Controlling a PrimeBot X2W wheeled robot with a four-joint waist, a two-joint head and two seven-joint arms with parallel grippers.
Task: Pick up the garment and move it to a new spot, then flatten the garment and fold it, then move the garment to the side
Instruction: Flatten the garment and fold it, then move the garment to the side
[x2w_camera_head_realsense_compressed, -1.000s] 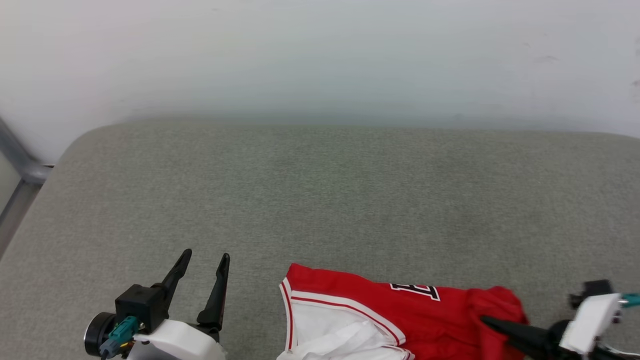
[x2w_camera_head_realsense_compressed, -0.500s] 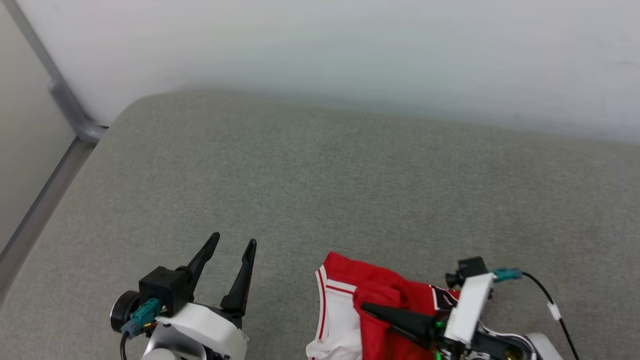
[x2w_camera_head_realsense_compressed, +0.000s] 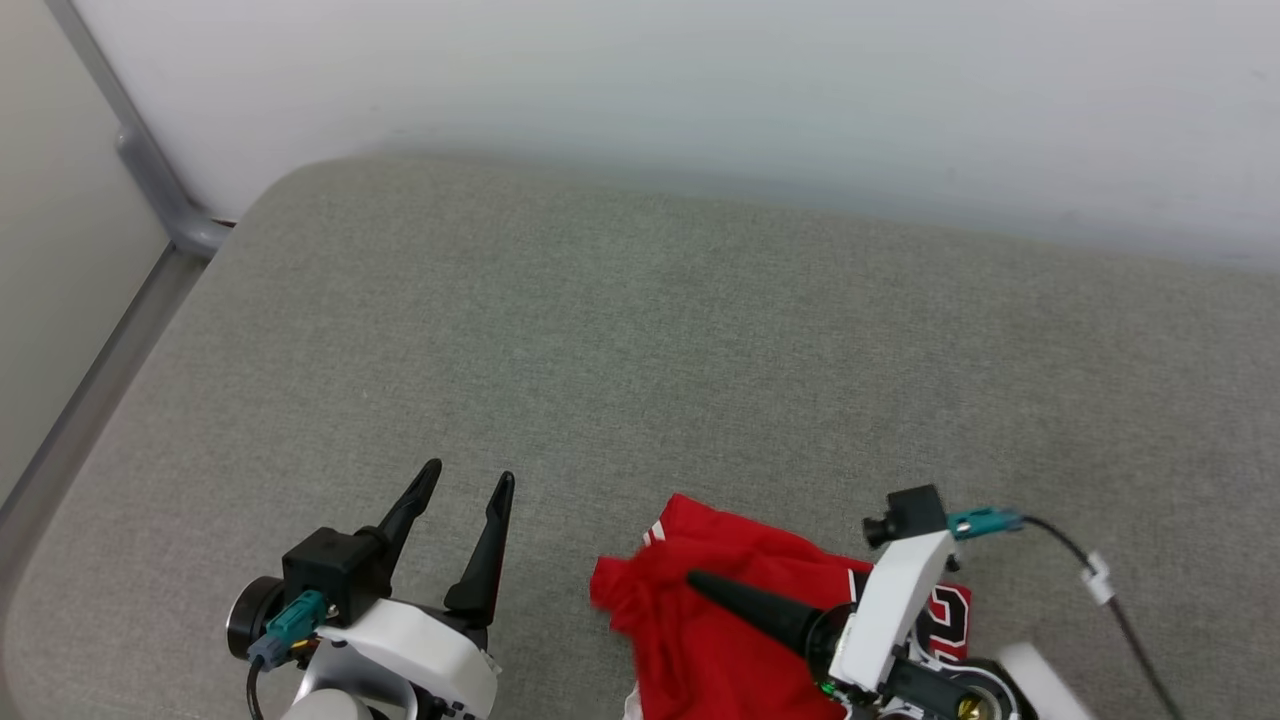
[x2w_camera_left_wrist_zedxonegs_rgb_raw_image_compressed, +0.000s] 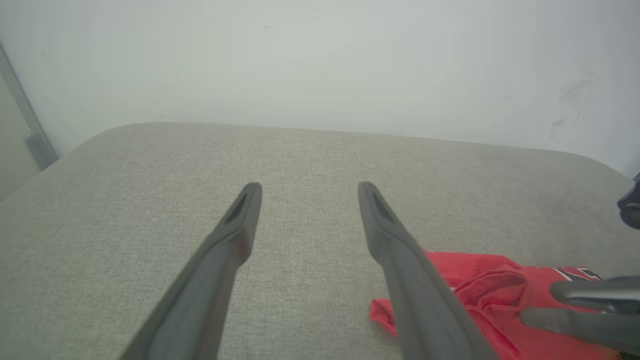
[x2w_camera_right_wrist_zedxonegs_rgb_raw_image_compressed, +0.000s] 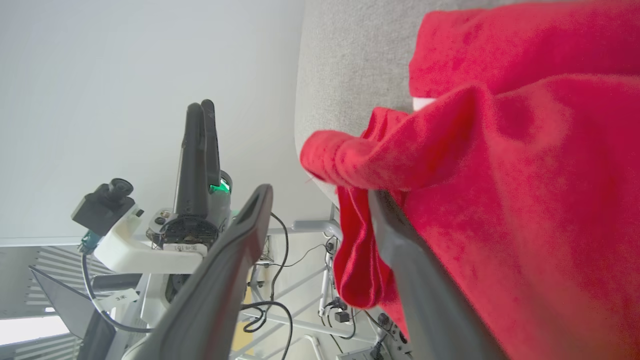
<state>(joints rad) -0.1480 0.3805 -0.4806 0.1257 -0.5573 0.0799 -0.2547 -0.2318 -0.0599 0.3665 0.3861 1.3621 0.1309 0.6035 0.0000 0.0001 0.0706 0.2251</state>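
Grey fabric covers the worktop (x2w_camera_head_realsense_compressed: 640, 330), with a pale wall (x2w_camera_head_realsense_compressed: 640, 80) behind it. I see the garment (x2w_camera_head_realsense_compressed: 700, 650) bunched at the near edge, right of centre, red cloth uppermost. My right gripper (x2w_camera_right_wrist_zedxonegs_rgb_raw_image_compressed: 320, 192) sits on it, jaws apart, with a red fold draped across one finger (x2w_camera_right_wrist_zedxonegs_rgb_raw_image_compressed: 415, 280). My left gripper (x2w_camera_head_realsense_compressed: 470, 472) hovers over bare fabric just left of the garment, its jaws also apart.

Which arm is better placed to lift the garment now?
Right. The right pincer is against the garment, red cloth draped over one finger; the left pincer hangs open over bare grey surface beside it.
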